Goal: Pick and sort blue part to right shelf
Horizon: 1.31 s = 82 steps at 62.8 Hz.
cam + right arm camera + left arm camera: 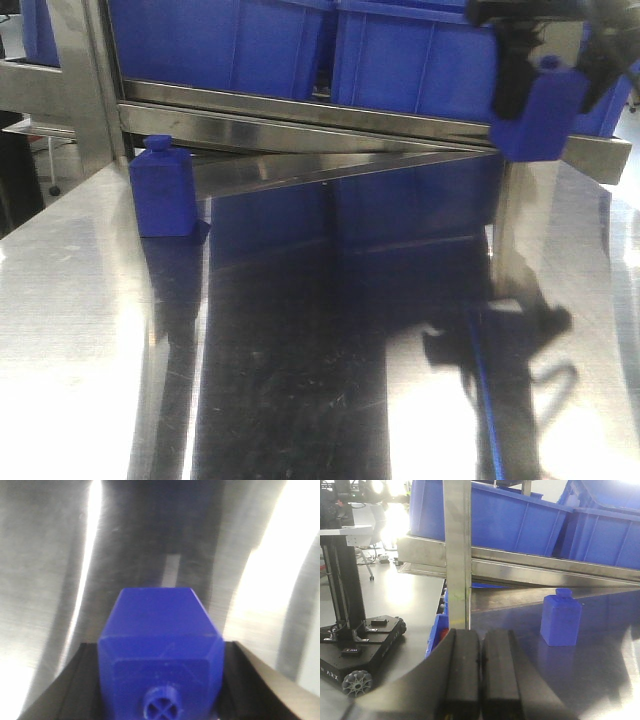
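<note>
Polished steel covered the desk (300, 380), and beyond it ran a shelf rail (300, 112) carrying blue bins (220, 45). Our right fingers (260, 690) were clamped on a blue part (160, 635), one finger against each side face. Its round capped neck was turned up toward the wrist and its flat base pointed away from the fingers, down at the desk. In the front view it hung clear above the desk, just in front of the rail and about level with the lower edge of the bin beyond the fingers. Our left fingers (462, 670) were clenched on nothing, pads pressed together, well above the desk. A second blue part (561, 619) stood upright ahead of them and a little to their right.

We judged the step in hand to be carrying the held part up into the right shelf. To do it well, we reckoned the fingers should lift before going forward, so that the base cleared the rail and the bin wall beyond them. They should hold the squeeze firm, since the faces looked smooth, and let go only once over the bin's opening. No view showed us that opening, so the height needed was a guess.
</note>
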### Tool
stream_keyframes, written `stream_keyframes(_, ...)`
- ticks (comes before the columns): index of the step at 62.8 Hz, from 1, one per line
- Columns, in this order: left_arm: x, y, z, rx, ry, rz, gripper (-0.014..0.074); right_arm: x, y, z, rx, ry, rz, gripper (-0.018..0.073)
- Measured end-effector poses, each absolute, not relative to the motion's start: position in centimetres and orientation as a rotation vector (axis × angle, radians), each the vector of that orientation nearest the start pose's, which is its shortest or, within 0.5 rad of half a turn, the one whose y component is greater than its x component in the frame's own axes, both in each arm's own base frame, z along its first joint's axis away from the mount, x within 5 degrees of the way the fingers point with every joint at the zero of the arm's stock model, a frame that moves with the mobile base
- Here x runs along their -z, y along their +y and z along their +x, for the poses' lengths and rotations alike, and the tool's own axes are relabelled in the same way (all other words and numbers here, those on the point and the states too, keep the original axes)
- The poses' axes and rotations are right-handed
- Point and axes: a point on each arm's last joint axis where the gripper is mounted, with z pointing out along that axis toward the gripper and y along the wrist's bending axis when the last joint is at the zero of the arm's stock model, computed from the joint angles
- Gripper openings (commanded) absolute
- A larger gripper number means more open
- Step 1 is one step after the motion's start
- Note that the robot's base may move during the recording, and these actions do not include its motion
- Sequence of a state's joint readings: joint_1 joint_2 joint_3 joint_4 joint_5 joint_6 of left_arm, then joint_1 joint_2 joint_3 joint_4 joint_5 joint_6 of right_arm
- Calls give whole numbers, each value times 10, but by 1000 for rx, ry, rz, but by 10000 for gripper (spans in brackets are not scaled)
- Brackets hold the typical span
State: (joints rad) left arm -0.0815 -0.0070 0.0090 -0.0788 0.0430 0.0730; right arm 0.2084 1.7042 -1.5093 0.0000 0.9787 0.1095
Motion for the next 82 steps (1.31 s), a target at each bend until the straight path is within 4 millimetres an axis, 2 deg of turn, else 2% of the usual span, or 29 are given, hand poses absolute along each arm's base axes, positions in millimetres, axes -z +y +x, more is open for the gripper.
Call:
stream_keyframes(17,-207,-5,56,72,1528,61,125,-321,19,311,-84,2359,55,340)
stream_keyframes(26,-207,-5,56,72,1528,61,125,-319,1,282,-63,2203,116,340)
stream_keyframes(37,-207,-5,56,72,1528,61,125,-310,-2,245,-64,2036,119,340)
stream_keyframes(46,-207,-5,56,72,1528,61,125,-304,-2,214,-67,1967,115,340)
stream_keyframes(55,-207,-5,56,72,1528,61,125,-308,-2,180,-48,1888,88,340)
stream_keyframes(64,-207,-5,56,72,1528,61,125,-316,-3,154,41,1799,-4,340)
stream_keyframes(82,-207,-5,56,72,1528,61,125,-335,-3,126,85,1643,-45,340)
